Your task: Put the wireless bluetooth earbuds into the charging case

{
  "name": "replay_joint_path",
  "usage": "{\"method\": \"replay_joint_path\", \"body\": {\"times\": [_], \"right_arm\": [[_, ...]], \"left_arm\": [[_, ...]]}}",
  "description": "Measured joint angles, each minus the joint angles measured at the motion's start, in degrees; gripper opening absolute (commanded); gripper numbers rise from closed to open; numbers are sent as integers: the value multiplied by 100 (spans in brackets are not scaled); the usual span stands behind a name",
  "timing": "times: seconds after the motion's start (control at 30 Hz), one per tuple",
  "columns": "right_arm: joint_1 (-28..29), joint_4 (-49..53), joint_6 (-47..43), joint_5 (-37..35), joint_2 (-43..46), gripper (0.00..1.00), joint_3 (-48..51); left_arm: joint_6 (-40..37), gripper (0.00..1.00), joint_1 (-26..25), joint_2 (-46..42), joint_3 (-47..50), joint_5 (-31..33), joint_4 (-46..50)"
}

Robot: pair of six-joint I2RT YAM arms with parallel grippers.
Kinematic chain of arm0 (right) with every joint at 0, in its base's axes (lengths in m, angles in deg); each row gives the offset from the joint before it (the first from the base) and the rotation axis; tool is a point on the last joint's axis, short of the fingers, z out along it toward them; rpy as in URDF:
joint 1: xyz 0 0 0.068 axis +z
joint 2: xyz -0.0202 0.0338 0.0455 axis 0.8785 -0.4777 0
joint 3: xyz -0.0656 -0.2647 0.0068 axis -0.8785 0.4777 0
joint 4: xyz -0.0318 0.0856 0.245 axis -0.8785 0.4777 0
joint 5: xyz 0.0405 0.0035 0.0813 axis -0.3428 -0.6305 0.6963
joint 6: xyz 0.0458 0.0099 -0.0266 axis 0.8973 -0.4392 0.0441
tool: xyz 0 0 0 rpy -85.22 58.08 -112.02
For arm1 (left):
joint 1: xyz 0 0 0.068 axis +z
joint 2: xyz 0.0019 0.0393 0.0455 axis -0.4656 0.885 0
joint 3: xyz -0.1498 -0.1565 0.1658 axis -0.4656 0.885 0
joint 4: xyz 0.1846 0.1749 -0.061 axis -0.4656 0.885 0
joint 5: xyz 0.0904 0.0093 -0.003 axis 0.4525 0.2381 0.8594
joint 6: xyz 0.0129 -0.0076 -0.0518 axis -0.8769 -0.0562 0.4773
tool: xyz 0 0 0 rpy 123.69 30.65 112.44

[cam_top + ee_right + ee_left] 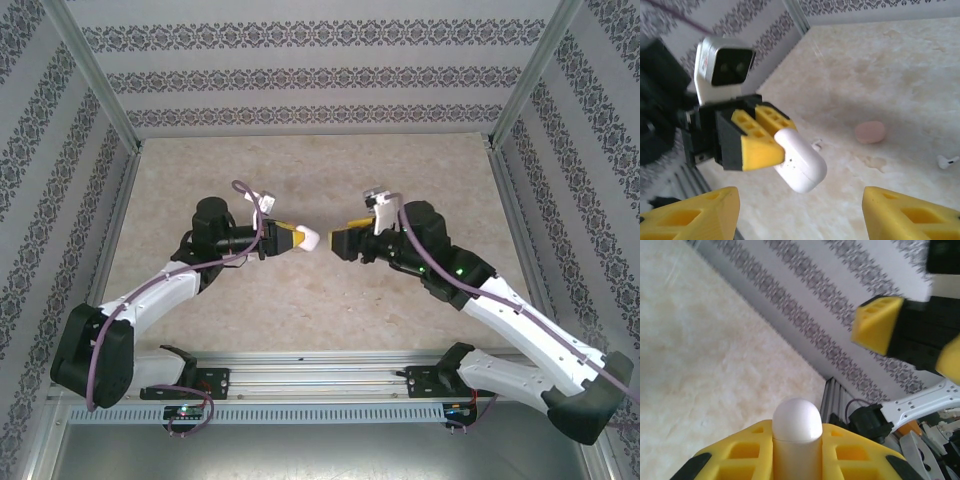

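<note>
Earbuds first: a white earbud lies on your worktop, near a pink oval piece. Your left gripper clamps the white charging case above the worktop. Your right gripper gapes wide and empty, facing it.

**Twin arms: white shells, black joints, yellow fingers**

Both the left arm and right arm have glossy white link shells, rounded black joint housings and a bulky black block at the shoulder end. A purple cable runs along each arm and loops free near the wrist. There is a small green light on the right arm's forearm. The left hand and right hand have black bodies and yellow wedge fingers with moulded rectangular pockets. The wrist camera on the left hand is a pale grey box with a dark front window, two lenses and reddish print on its side. Black base clamps with loose wiring sit at the bench's near edge.
</note>
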Motion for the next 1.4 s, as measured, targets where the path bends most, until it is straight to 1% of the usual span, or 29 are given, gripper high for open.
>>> {"method": "replay_joint_path", "body": {"times": [0.1, 0.23, 0.3, 0.4, 0.5, 0.7, 0.83, 0.97, 1.1, 1.13, 1.17, 1.23, 1.3, 1.37, 1.4], "right_arm": [[-358, -378, 492, 573, 0, 68, 166], [-431, -835, 964, 1123, -20, 70, 365], [-428, -1027, 1091, 1307, -74, 70, 380], [-431, -1362, 1272, 1532, -221, 70, 385], [-428, -1665, 1394, 1720, -404, 66, 382], [-326, -1897, 1478, 2076, -846, 58, 192], [-214, -1921, 1436, 2166, -920, 48, 81], [-188, -1974, 1427, 2175, -922, 42, 79], [-188, -1976, 1314, 2175, -922, 28, 79], [-188, -1980, 1298, 2184, -922, 28, 79], [-186, -1993, 1274, 2197, -920, 30, 79], [-157, -2000, 1231, 2214, -920, 41, 79], [-90, -2002, 1145, 2210, -920, 47, 76], [-22, -2002, 1106, 2205, -920, 48, 66], [11, -1998, 1084, 2205, -920, 46, 57]], "left_arm": [[496, 6, 0, 31, 229, -42, -1207], [1099, 6, 0, 175, 238, -90, -2382], [1318, 6, 0, 214, 238, -127, -2719], [1508, 6, 0, 216, 236, -251, -2959], [1611, 6, 0, 208, 236, -354, -3025], [1648, 6, 0, 98, 234, -442, -3010], [1650, 6, 0, 79, 142, -505, -2927], [1655, 6, 0, 22, 103, -560, -2791], [1672, 7, 0, -85, 103, -573, -2704], [1674, 7, 2, -125, 103, -575, -2643], [1670, 7, 7, -170, 101, -577, -2557], [1641, 7, 7, -262, 96, -577, -2369], [1563, 7, 4, -356, 83, -588, -2142], [1486, 7, 4, -426, 63, -610, -1963], [1456, 7, 4, -457, 55, -612, -1884]]}}
